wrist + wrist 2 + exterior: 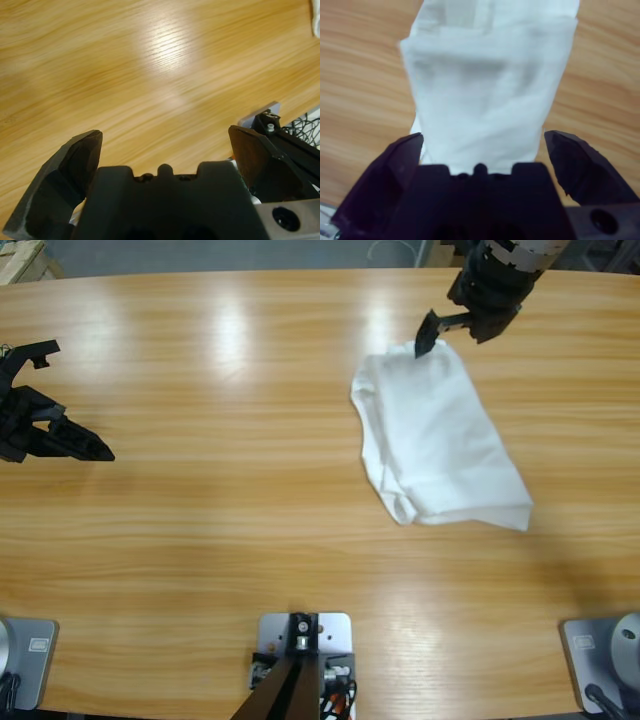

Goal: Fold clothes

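Observation:
The clothes are one white T-shirt (437,435), folded into a long bundle on the right half of the table. My right gripper (432,338) comes down from the top right and sits at the bundle's far end. In the right wrist view its jaws (482,137) stand open and wide apart, with the T-shirt (487,85) stretching away between them. My left gripper (84,415) rests open at the table's left edge, far from the shirt. Bare wood fills the left wrist view between its jaws (165,132), and a sliver of the T-shirt (316,20) shows at the top right corner.
The long wooden table (220,500) has its far edge running along the top of the high view. Bare wood lies between my left gripper and the shirt.

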Controlling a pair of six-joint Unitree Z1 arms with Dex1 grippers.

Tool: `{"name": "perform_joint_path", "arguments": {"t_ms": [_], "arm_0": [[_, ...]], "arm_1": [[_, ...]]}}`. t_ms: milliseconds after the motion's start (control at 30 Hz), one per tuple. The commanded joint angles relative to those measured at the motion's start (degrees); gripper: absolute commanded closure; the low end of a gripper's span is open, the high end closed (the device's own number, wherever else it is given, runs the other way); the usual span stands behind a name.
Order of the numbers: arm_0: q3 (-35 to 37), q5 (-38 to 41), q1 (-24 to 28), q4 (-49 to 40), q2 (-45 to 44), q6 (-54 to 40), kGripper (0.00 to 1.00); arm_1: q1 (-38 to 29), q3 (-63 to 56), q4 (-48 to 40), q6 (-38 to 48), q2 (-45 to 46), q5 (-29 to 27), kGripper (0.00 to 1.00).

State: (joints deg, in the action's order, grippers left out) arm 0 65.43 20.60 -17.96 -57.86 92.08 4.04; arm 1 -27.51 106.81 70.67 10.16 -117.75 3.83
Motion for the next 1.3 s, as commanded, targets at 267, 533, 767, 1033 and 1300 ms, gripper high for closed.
{"name": "perform_joint_path", "arguments": {"t_ms": [267, 533, 767, 1033, 1300], "arm_0": [[-1.19, 0.40, 0.26, 0.56, 2.58, 0.26, 0.023], [-1.23, 0.40, 0.24, 0.56, 2.84, 0.26, 0.023], [-1.35, 0.40, 0.22, 0.49, 2.70, 0.26, 0.023], [-1.35, 0.40, 0.28, 0.52, 2.84, 0.26, 0.023], [-1.35, -0.18, 0.21, 0.52, 0.54, 0.18, 0.024]], "arm_1": [[-1.72, 12.90, 2.98, -2.25, -14.68, 6.28, 0.013], [-1.53, 7.56, 0.11, -2.34, -14.47, 4.96, 0.013], [-0.53, 7.66, -1.42, -2.69, -18.04, 4.96, 0.013], [-0.53, 8.08, -1.42, -3.34, -21.11, 5.34, 0.013], [-0.53, 12.83, 4.07, -3.92, -16.37, 3.99, 0.013]]}}
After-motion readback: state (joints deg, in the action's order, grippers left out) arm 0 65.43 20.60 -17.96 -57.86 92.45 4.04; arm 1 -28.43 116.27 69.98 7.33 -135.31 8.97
